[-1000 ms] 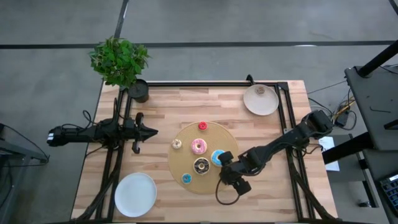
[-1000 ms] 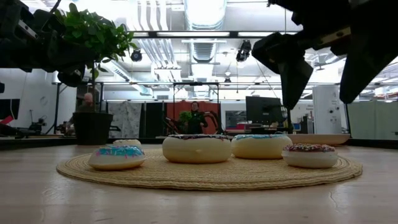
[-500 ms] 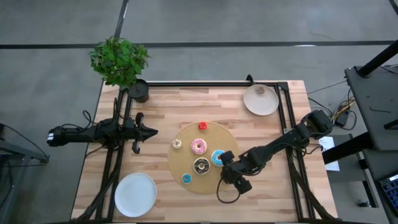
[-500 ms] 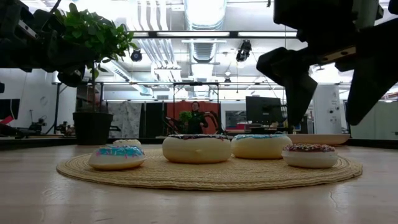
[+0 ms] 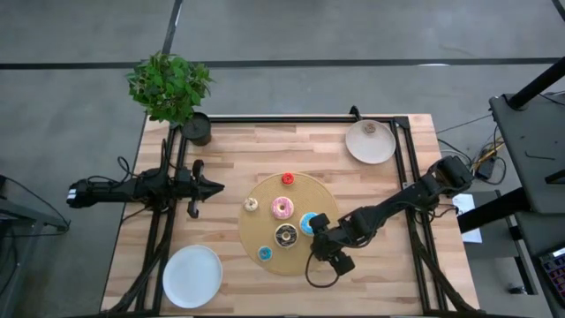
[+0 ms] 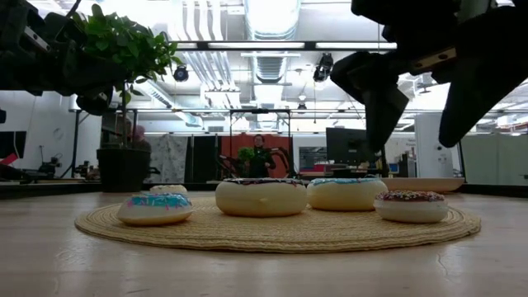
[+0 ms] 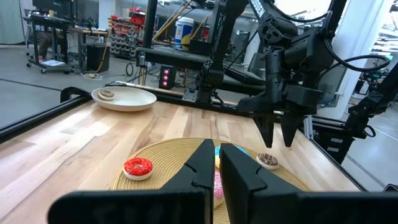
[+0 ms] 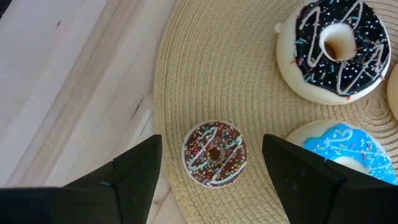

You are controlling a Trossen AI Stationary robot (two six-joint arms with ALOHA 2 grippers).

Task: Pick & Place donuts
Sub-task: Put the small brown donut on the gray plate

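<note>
Several donuts lie on the round tan mat [image 5: 261, 231]: red [image 5: 287, 179], small cream [image 5: 251, 204], pink [image 5: 282, 208], light blue [image 5: 309, 223], large chocolate [image 5: 286, 235] and small blue [image 5: 265, 253]. A small chocolate donut [image 8: 214, 154] lies flat near the mat's right edge. My right gripper [image 6: 412, 147] hangs open just above it, pointing steeply down, one finger on either side and clear of it. My left gripper [image 5: 216, 186] rests shut and level at the table's left, holding nothing.
A white plate [image 5: 375, 148] at the far right carries one small donut [image 5: 369, 128]. Another white plate [image 5: 192, 276] sits at the near left. A potted plant [image 5: 196, 130] stands at the far left corner. Black frame rails run along both sides of the table.
</note>
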